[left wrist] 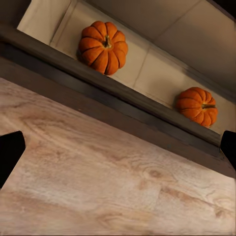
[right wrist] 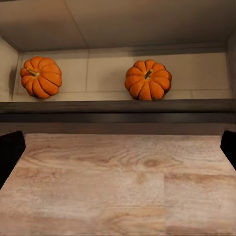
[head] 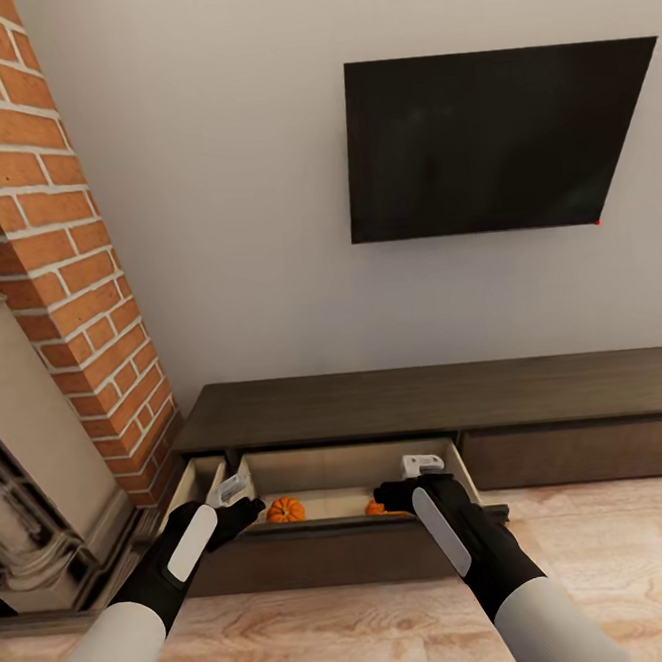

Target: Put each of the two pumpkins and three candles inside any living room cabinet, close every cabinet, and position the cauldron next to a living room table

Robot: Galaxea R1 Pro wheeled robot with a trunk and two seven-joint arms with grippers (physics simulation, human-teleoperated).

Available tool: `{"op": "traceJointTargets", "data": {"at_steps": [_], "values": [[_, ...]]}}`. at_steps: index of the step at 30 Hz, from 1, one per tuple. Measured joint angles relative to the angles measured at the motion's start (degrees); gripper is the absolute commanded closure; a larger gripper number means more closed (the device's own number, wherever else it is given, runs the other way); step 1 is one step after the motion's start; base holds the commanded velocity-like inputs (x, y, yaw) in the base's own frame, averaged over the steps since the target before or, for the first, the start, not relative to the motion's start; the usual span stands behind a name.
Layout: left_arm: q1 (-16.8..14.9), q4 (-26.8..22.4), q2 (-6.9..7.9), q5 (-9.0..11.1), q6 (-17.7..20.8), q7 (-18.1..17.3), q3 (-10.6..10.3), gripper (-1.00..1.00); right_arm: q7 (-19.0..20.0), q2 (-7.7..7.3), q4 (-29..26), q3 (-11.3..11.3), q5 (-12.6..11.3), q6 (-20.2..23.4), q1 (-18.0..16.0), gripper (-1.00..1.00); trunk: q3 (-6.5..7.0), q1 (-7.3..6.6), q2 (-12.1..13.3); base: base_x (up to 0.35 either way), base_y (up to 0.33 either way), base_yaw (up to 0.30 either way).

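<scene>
The long dark-brown cabinet (head: pixel 427 398) stands against the wall with its left drawer (head: pixel 321 555) pulled out. Two orange pumpkins (head: pixel 284 510) (head: pixel 375 508) lie on the pale drawer floor; the right one is partly covered by my right gripper. My left gripper (head: pixel 231 492) hovers over the drawer's left front corner and my right gripper (head: pixel 419 467) over its right side. The left wrist view has both pumpkins (left wrist: pixel 103 46) (left wrist: pixel 197 105) beyond the drawer front (left wrist: pixel 123 105). So does the right wrist view (right wrist: pixel 41 77) (right wrist: pixel 148 79). Both grippers (left wrist: pixel 118 147) (right wrist: pixel 118 147) are open and hold nothing.
A brick chimney (head: pixel 58 254) and stone fireplace (head: pixel 33 478) stand at the left. A black TV (head: pixel 495 141) hangs on the wall above the cabinet. A closed drawer front (head: pixel 583 452) sits to the right. Wooden floor (head: pixel 610 537) lies in front.
</scene>
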Motion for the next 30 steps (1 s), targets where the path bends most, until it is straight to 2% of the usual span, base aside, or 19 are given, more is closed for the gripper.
{"op": "traceJointTargets", "data": {"at_steps": [6, 16, 22, 30], "values": [[0.0, 0.0, -0.01, 0.01, 0.0, 0.0, 0.0, -1.0, 0.0, -0.01, 0.0, -0.04, 0.0, 0.02, 0.0, -1.0, 0.0, 0.0, 0.0, -0.323, 0.012, 0.0], [0.01, 0.0, -0.09, -0.06, -0.01, 0.0, 0.0, -1.0, 0.0, -0.02, 0.01, -0.08, 0.0, 0.03, 0.0, -1.0, 1.79, -2.2, 4.0, -0.31, 0.001, 0.0], [0.02, 0.0, -0.1, -0.06, -0.01, 0.0, 0.0, -1.0, 0.0, 0.0, 0.06, -0.06, 0.0, 0.02, 0.0, -1.0, 2.87, -3.54, 6.4, -0.071, 0.0, 0.0], [0.01, -1.04, -0.04, -0.06, 0.0, 0.0, 0.15, -1.0, 0.0, -0.04, 0.08, -0.1, -0.08, 0.11, 0.0, -1.0, 2.87, -3.55, 6.42, -0.011, 0.0, 0.0]]}}
